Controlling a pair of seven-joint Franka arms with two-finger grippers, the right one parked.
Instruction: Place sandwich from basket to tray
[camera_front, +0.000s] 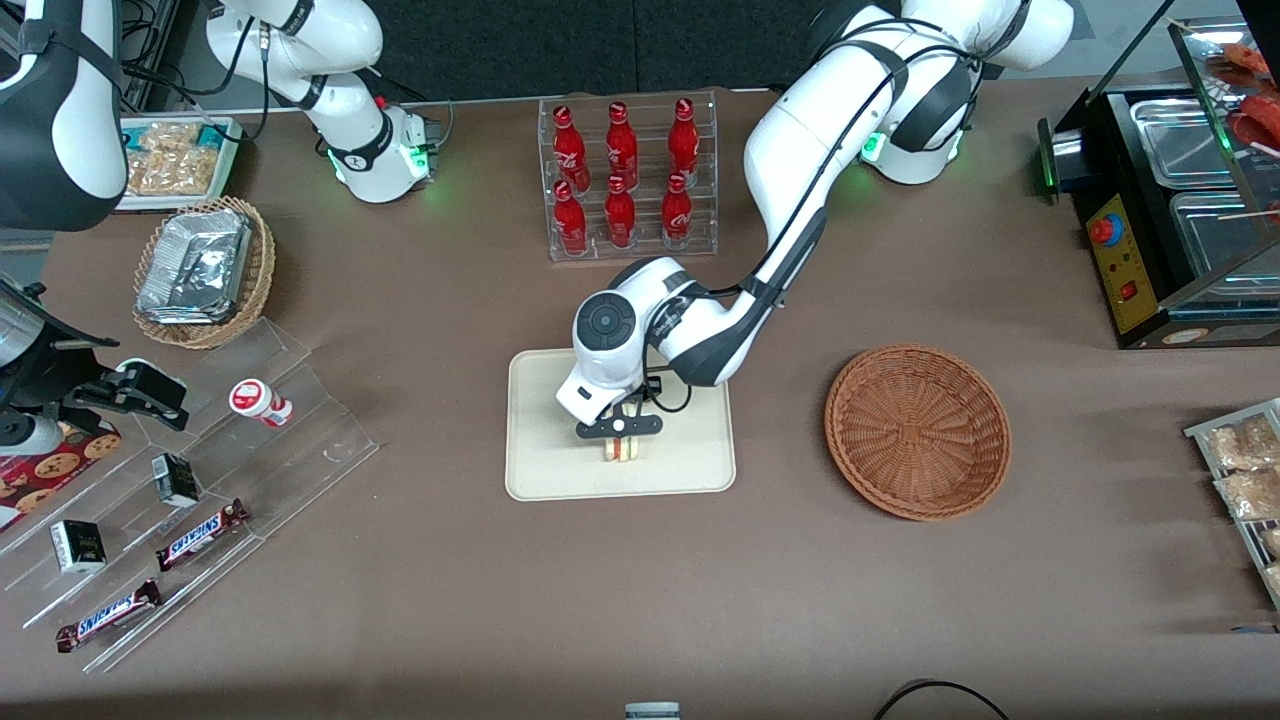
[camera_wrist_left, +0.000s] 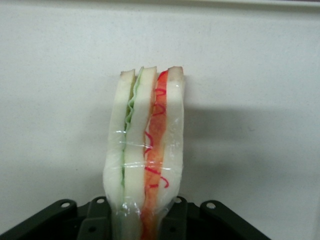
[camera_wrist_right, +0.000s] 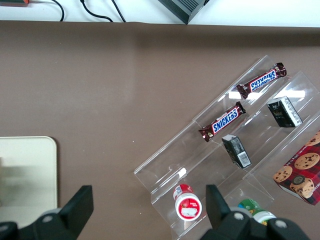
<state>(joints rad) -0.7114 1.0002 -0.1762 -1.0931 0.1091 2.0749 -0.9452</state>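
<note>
the pincer (camera_front: 620, 436) is low over the cream tray (camera_front: 540, 470) and holds the sandwich (camera_front: 621, 449) between its fingers, layers standing upright. the wrapped sandwich (camera_wrist_left: 146, 150) is over the tray's middle part. the brown basket (camera_front: 917, 431) lies on the counter (camera_front: 640, 600) toward the working arm's end, apart from the tray.

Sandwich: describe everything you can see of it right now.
The sandwich is a wedge of three white bread slices with green lettuce and red filling between, wrapped in clear film. It stands on edge over the cream tray, held between the fingers of the gripper. It is out of the basket.
</note>
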